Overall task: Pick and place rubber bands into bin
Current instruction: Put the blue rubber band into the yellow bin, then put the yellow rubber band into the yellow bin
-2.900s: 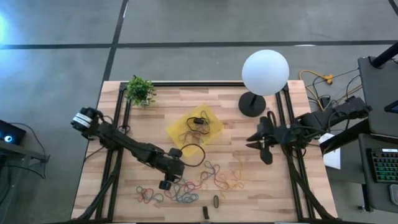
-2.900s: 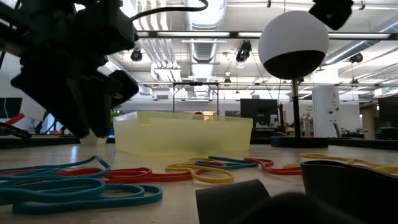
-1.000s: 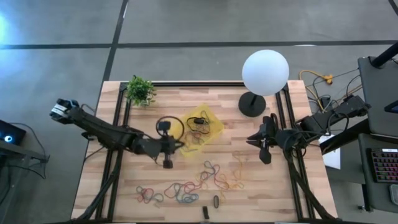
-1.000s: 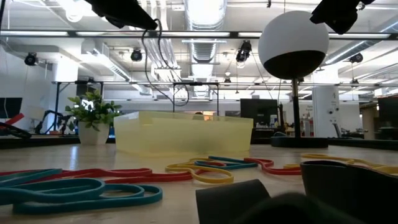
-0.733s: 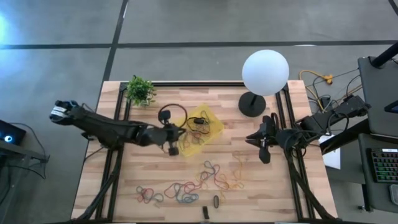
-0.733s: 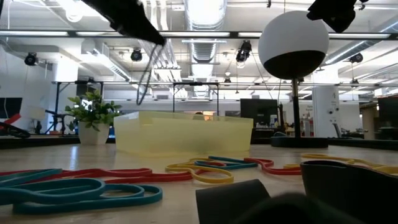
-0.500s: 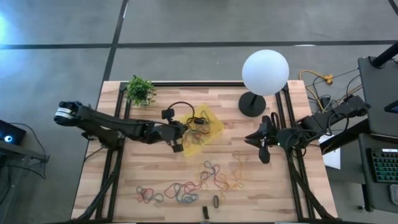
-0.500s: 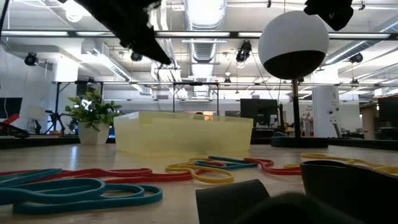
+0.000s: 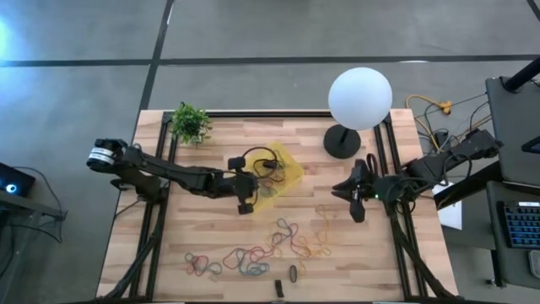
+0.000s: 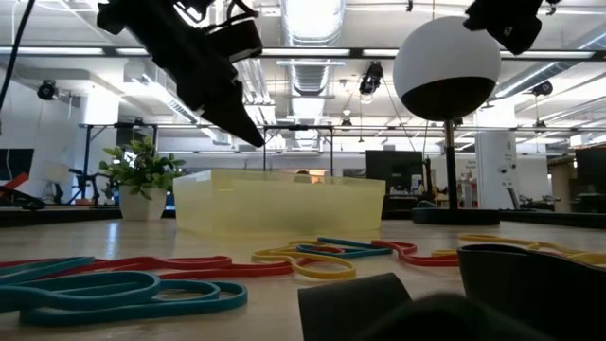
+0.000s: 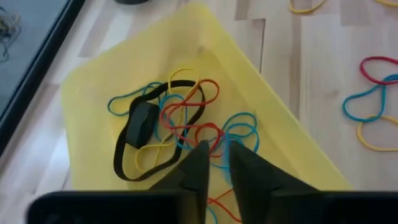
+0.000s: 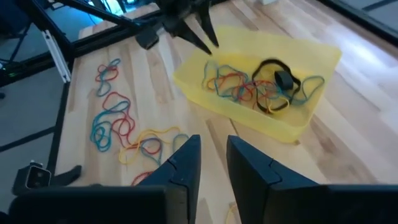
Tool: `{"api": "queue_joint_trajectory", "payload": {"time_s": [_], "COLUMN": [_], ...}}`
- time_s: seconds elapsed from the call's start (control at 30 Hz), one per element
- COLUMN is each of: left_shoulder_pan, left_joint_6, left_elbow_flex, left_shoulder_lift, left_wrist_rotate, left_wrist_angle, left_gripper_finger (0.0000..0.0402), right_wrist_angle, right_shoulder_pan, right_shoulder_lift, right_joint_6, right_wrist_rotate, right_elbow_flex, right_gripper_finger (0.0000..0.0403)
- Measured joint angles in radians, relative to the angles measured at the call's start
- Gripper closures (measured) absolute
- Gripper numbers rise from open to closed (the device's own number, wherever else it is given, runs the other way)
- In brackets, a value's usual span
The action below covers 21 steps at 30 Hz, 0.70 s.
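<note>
The left gripper (image 9: 245, 192) hangs over the near-left edge of the yellow bin (image 9: 288, 165), its fingers (image 11: 198, 163) slightly apart with nothing between them. Both wrist views show the bin's contents clearly: a tangle of red, blue and yellow rubber bands (image 11: 189, 121) and a black band with a dark lump on it. From above these are only a small dark knot. The right gripper (image 9: 359, 192) waits right of the bin, fingers a little apart, empty. Loose bands (image 9: 253, 257) lie on the table (image 9: 211, 245) nearer the front; the low view hides the bin's inside behind its wall (image 10: 279, 204).
</note>
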Motion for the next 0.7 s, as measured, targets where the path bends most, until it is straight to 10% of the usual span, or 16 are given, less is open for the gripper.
{"api": "queue_joint_trajectory", "payload": {"time_s": [0.37,0.7], "left_shoulder_pan": [-0.003,-0.004], "left_joint_6": [-0.026,-0.034], "left_elbow_flex": [0.011,0.012], "left_shoulder_lift": [-0.036,-0.199], "left_wrist_rotate": [-0.005,-0.001], "left_wrist_angle": [-0.008,-0.007], "left_gripper_finger": [0.0255,0.0253], "right_wrist_angle": [0.054,0.598], "right_shoulder_pan": [0.001,0.001], "right_shoulder_lift": [0.0,0.072], "right_joint_6": [0.11,0.018], "right_wrist_rotate": [-0.085,-0.185], "right_elbow_flex": [-0.164,-0.371], "right_gripper_finger": [0.0305,0.0304]}}
